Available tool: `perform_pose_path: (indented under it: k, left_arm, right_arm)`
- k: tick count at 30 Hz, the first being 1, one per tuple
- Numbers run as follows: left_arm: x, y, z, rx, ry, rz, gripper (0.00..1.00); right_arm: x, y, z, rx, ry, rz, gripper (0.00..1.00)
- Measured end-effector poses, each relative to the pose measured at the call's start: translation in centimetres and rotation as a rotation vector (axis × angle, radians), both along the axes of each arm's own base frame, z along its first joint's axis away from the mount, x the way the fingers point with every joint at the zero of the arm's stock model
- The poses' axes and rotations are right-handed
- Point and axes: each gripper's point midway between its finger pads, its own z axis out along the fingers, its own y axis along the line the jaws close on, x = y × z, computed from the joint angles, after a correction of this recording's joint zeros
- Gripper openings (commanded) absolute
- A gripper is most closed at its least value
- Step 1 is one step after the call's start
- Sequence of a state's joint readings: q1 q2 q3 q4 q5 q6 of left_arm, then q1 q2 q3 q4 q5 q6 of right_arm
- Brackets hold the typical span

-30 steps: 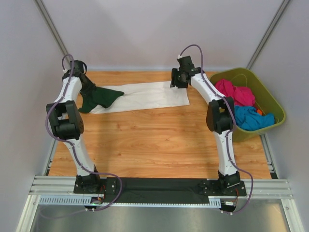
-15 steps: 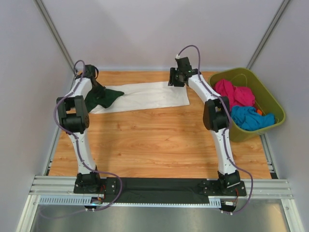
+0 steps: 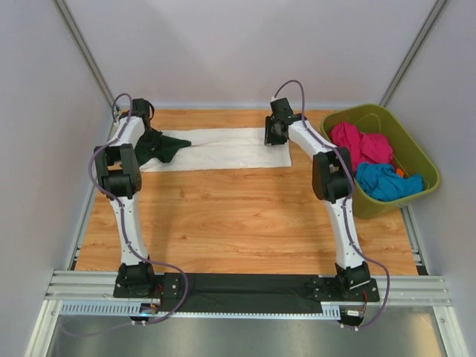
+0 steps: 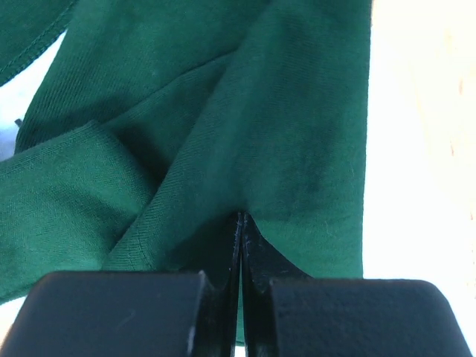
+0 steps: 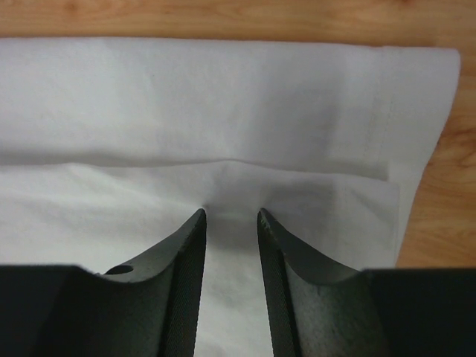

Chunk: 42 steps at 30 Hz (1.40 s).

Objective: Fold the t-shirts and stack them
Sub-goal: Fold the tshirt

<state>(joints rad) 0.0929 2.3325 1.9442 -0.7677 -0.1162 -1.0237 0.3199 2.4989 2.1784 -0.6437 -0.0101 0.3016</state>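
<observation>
A dark green t-shirt (image 3: 169,144) lies bunched on the left end of a flat white t-shirt (image 3: 223,149) at the far side of the table. My left gripper (image 3: 151,138) is shut on a fold of the green t-shirt (image 4: 297,111); in the left wrist view its jaws (image 4: 242,217) meet with cloth pinched at the tips. My right gripper (image 3: 274,137) is at the right end of the white t-shirt (image 5: 223,97). Its jaws (image 5: 230,213) stand apart, tips resting on the white cloth beside a fold line.
An olive green bin (image 3: 425,165) stands at the right edge of the wooden table (image 3: 238,216), holding pink shirts (image 3: 362,141) and a blue shirt (image 3: 383,182). Grey walls close in the back and sides.
My left gripper has moved down to the cloth, pulling the green t-shirt into a tighter bunch. The white t-shirt still lies flat. My right gripper shifted slightly over its right end.
</observation>
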Motion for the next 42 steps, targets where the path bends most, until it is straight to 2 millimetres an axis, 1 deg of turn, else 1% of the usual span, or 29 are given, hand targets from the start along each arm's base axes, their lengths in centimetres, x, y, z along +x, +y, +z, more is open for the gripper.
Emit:
perform_pose_path:
  k: [3, 5, 7, 11, 15, 17, 20, 26, 29, 31, 34, 37, 39, 42]
  left_arm:
    - [0.6, -0.1, 0.1, -0.002, 0.001, -0.010, 0.00]
    - [1.3, -0.3, 0.1, 0.000, -0.005, -0.040, 0.00]
    - [2.1, -0.7, 0.1, 0.006, -0.017, -0.083, 0.00]
    - [3.6, -2.3, 0.3, 0.031, -0.041, -0.193, 0.00]
    - [5.0, -4.4, 0.3, 0.054, -0.071, -0.298, 0.00]
    - [5.8, -5.5, 0.4, 0.056, -0.099, -0.339, 0.00]
    - [7.0, -7.5, 0.4, 0.025, -0.153, -0.384, 0.00]
    - [9.2, -11.3, 0.5, -0.064, -0.257, -0.462, 0.00]
    - [9.9, -13.5, 0.6, -0.084, -0.295, -0.503, 0.01]
    - [10.1, -15.3, 0.7, -0.093, -0.316, -0.541, 0.02]
    - [10.2, -18.6, 0.8, -0.097, -0.341, -0.602, 0.02]
    - [9.9, -21.6, 0.8, -0.098, -0.357, -0.657, 0.01]
    - [9.6, -23.2, 0.8, -0.101, -0.364, -0.681, 0.01]
    - [9.4, -24.6, 0.8, -0.105, -0.376, -0.703, 0.01]
  right_arm:
    - [-1.5, -0.5, -0.1, -0.016, 0.025, -0.006, 0.35]
    - [-3.0, -0.9, -0.3, -0.021, 0.045, -0.012, 0.35]
    - [-4.8, -1.3, -0.4, -0.025, 0.074, -0.014, 0.35]
    - [-8.7, -1.6, -0.5, -0.038, 0.108, -0.008, 0.34]
    - [-12.8, -1.0, -0.8, -0.082, 0.110, 0.021, 0.33]
    - [-14.8, -0.4, -0.8, -0.105, 0.113, 0.044, 0.31]
    - [-18.2, 1.2, -1.0, -0.135, 0.107, 0.103, 0.31]
    - [-24.2, 4.4, -1.2, -0.142, 0.080, 0.232, 0.30]
    - [-26.5, 5.5, -1.3, -0.126, 0.068, 0.277, 0.30]
    - [-27.8, 6.3, -1.3, -0.117, 0.063, 0.302, 0.30]
    - [-29.4, 7.4, -1.2, -0.106, 0.064, 0.330, 0.31]
    - [-31.1, 8.8, -1.2, -0.094, 0.079, 0.345, 0.31]
    - [-32.3, 9.6, -1.2, -0.087, 0.101, 0.345, 0.31]
    - [-34.2, 10.6, -1.1, -0.080, 0.143, 0.343, 0.34]
